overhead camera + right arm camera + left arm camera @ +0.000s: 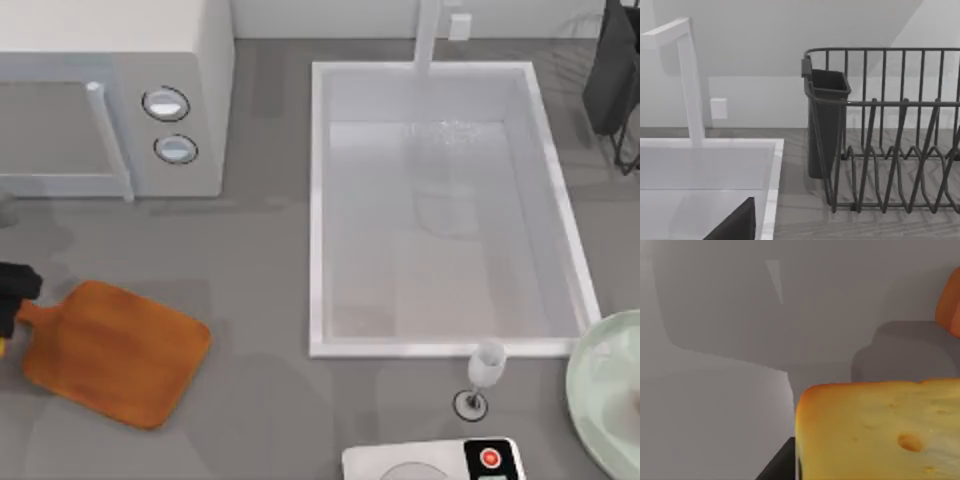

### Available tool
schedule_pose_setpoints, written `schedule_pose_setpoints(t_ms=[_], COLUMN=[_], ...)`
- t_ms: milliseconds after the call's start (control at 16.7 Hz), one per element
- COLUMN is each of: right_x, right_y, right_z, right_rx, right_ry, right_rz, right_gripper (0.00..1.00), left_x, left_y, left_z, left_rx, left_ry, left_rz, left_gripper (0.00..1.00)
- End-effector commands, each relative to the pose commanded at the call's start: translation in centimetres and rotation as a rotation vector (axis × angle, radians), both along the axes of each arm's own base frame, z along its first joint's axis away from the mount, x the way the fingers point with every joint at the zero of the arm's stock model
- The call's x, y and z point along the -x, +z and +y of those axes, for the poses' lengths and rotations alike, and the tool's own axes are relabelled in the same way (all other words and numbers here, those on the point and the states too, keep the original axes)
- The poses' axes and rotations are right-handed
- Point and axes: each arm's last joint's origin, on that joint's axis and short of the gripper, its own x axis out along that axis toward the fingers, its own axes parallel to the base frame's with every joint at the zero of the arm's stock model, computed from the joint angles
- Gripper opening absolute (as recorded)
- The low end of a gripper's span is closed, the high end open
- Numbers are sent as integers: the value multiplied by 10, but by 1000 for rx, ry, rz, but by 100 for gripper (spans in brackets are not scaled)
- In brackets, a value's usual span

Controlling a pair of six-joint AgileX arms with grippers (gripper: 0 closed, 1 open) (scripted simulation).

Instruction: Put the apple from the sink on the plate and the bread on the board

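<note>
Gripping the bread, my left gripper sits at the table's far left edge, just beside the short handle of the cutting board. One dark finger lies against the loaf's side. From that, and from how close the loaf sits to the wrist camera, I judge the jaws clenched on it. The loaf appears to be clear of the grey tabletop and not yet over the board, whose orange edge is just beyond it.

My right gripper is out of the top view, facing the dish rack and faucet. I cannot tell whether it is released or clenched.

Risks, as judged:
- The loaf is chunky, and I can confirm contact on one side only, so a shallow pinch could let it twist or drop short of the board.
- The board lies askew, so setting down too near the handle could leave the loaf overhanging its edge.
- On the near side of the table, a wine glass stands between the sink's near rim and the plate, and a low carry from basin to plate could knock it over.

Hidden or unclear:
- The second left finger is behind the loaf.
- Most of the left arm is cut off at the top view's edge.
- The plate is cropped at the right.
- I cannot tell where the apple lies.
</note>
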Motion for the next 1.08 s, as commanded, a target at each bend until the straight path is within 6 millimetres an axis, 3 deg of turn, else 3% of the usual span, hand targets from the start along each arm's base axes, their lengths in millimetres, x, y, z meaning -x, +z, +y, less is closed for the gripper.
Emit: schedule_pose_setpoints(t_ms=[300, 420, 780, 1080], right_x=[0, 0, 0, 0], right_y=[0, 0, 0, 0], right_z=[0, 0, 0, 0], right_rx=[0, 0, 0, 0], right_ry=[0, 0, 0, 0], right_rz=[0, 0, 0, 0], right_gripper=[100, 100, 100, 100], left_x=[4, 5, 5, -2], left_y=[57, 70, 70, 64], left_z=[-1, -2, -2, -12], left_rx=[2, 0, 0, 1], left_ry=[-5, -5, 3, 163], left_rz=[15, 2, 7, 38], left_gripper=[0, 0, 0, 0])
